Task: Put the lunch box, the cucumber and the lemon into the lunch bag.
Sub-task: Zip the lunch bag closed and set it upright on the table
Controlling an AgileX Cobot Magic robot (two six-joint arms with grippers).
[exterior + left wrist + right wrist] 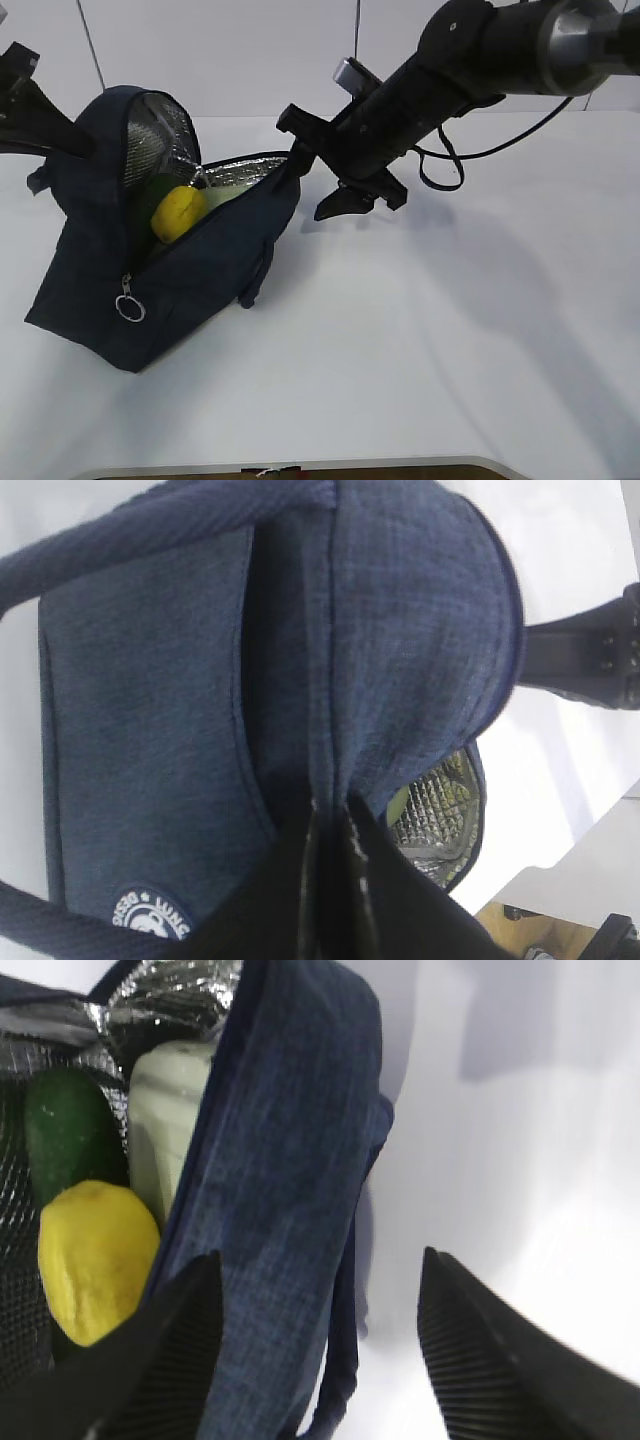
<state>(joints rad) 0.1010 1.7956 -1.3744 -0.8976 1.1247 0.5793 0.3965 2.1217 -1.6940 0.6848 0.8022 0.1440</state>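
The navy lunch bag point(190, 270) sits at the table's left with its mouth open and its silver lining showing. Inside it lie the yellow lemon point(178, 212), the dark green cucumber point(152, 196) and the lunch box point(232, 187) with its pale green lid. In the right wrist view the lemon point(95, 1260), cucumber point(70, 1135) and lunch box point(170, 1120) lie behind the bag's wall point(280, 1160). My right gripper point(320, 1255) is open and holds nothing; it hovers at the bag's right end point(305, 168). My left gripper point(335, 880) is shut on a fold of the bag's fabric point(150, 730), holding its far left end up point(80, 148).
A metal ring pull point(130, 308) hangs on the zipper at the bag's near left corner. A padded handle point(255, 285) droops down the bag's front. White table point(430, 340) spreads to the right and front. The table's front edge point(300, 468) is close.
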